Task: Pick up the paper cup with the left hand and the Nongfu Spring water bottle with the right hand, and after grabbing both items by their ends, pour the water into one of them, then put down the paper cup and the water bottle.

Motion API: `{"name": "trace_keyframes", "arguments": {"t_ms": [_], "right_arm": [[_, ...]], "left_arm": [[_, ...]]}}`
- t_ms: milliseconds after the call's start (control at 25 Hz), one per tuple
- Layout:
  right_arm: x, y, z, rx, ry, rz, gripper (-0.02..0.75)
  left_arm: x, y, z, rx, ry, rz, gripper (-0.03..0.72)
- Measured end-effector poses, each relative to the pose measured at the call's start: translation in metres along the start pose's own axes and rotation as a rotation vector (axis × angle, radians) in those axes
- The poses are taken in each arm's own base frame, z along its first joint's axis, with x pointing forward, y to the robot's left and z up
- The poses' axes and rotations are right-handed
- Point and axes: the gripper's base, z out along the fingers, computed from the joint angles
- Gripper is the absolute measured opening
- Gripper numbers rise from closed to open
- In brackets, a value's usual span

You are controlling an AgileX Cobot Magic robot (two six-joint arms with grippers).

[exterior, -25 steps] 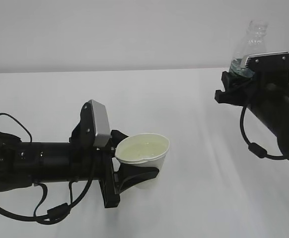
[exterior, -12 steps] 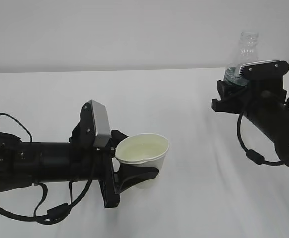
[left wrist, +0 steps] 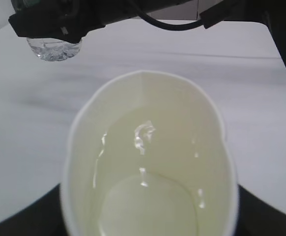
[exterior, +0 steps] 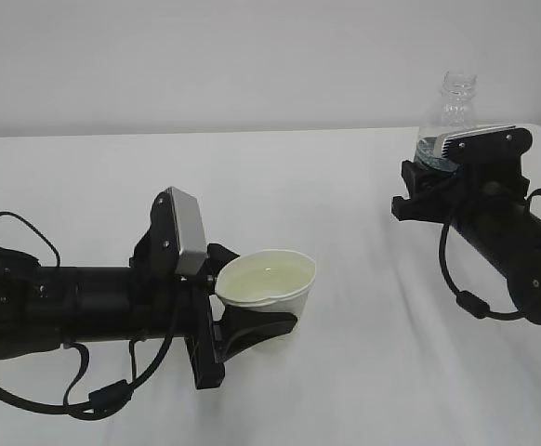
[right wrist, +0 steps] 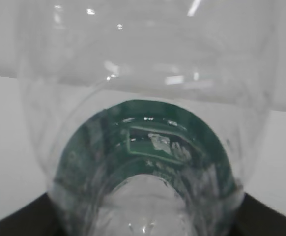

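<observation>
Left hand (exterior: 238, 325): clamped on the paper cup (exterior: 269, 295), nearest the camera; the water (left wrist: 148, 177) sits inside, unmoved over the last second. Right hand (exterior: 428, 181): gripping the Nongfu Spring water bottle (exterior: 449, 116) low down, now upright and lower than a second ago. Judged: pour done, set-down begun. Table (exterior: 345, 390): bare white room between arms; far right edge lies close behind the bottle.

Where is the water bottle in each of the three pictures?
Exterior view: the Nongfu Spring water bottle stands upright at the upper right, held in the right hand.
Left wrist view: only its clear base shows at the top left, above the paper cup.
Right wrist view: the bottle fills the picture, green label in the middle.
Shared landmark: the white table.
</observation>
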Motion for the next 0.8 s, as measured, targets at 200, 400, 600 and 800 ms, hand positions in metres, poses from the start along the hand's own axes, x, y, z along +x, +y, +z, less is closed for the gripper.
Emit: {"name": "trace_keyframes", "arguments": {"t_ms": [200, 400, 600, 800], "right_arm": [[0.002, 0.000, 0.000, -0.003, -0.002, -0.003, 0.406], [0.002, 0.000, 0.001, -0.002, -0.005, -0.003, 0.406], [0.002, 0.000, 0.001, -0.002, -0.005, 0.002, 0.406], [0.002, 0.000, 0.001, -0.002, -0.006, 0.012, 0.406]], "left_arm": [[0.000, 0.002, 0.000, -0.018, -0.005, -0.011, 0.420], [-0.001, 0.005, 0.000, -0.057, -0.013, -0.034, 0.420], [-0.002, 0.010, -0.001, -0.104, -0.025, -0.050, 0.418], [-0.003, 0.016, -0.001, -0.177, -0.041, -0.076, 0.417]]}}
